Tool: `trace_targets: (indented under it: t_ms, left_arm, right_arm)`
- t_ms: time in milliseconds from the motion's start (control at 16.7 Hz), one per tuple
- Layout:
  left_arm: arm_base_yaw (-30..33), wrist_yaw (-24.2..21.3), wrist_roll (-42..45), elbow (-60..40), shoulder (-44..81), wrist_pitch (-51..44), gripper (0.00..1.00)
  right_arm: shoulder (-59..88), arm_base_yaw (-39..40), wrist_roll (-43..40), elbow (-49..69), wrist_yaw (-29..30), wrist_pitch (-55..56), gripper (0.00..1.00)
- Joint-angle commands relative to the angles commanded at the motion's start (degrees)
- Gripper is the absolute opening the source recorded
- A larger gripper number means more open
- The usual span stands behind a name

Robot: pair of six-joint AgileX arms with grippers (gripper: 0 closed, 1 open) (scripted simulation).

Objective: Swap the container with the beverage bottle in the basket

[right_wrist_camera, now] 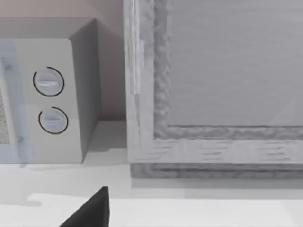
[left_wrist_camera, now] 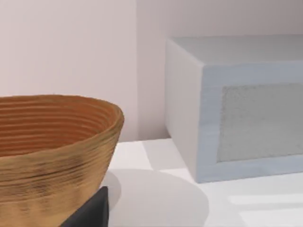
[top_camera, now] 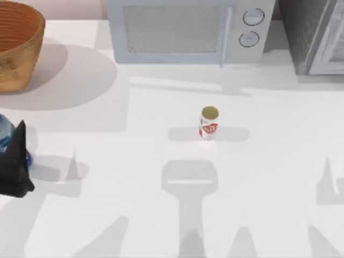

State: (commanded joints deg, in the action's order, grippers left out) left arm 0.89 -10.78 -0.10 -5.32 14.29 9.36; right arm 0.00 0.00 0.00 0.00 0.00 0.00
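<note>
At the frame's left edge our left gripper (top_camera: 16, 161) has its fingers clamped on the beverage bottle (top_camera: 4, 131), which could slip; the container (top_camera: 209, 123) stands mid-surface, outside the basket (top_camera: 21, 59).

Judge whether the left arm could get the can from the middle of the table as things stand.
Probably not yet: the left gripper sits at the table's left edge against the blue bottle. The can stands alone, nothing around it.

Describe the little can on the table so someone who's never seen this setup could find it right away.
Start at the microwave along the table's back edge. In front of its right end, out on the open white table, the container stands upright and alone: a short white can with a red label and dull gold top.
</note>
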Motion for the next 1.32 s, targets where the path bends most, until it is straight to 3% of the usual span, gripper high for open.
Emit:
trace_targets:
  t_ms: [180,360,900,1320]
  left_arm:
    - [-0.7,7.1,0.0,3.7,-9.8,-6.2,1.00]
    - [-0.9,10.6,0.1,5.2,-14.1,-9.2,1.00]
    - [-1.2,10.6,0.2,5.7,-10.6,-6.8,1.00]
    - [-2.4,8.3,0.9,6.0,13.4,13.2,1.00]
  right_arm:
    - [0.0,0.0,0.0,0.0,0.0,0.0,1.00]
    - [0.0,0.0,0.0,0.0,0.0,0.0,1.00]
    - [0.0,0.0,0.0,0.0,0.0,0.0,1.00]
    - [0.0,0.0,0.0,0.0,0.0,0.0,1.00]
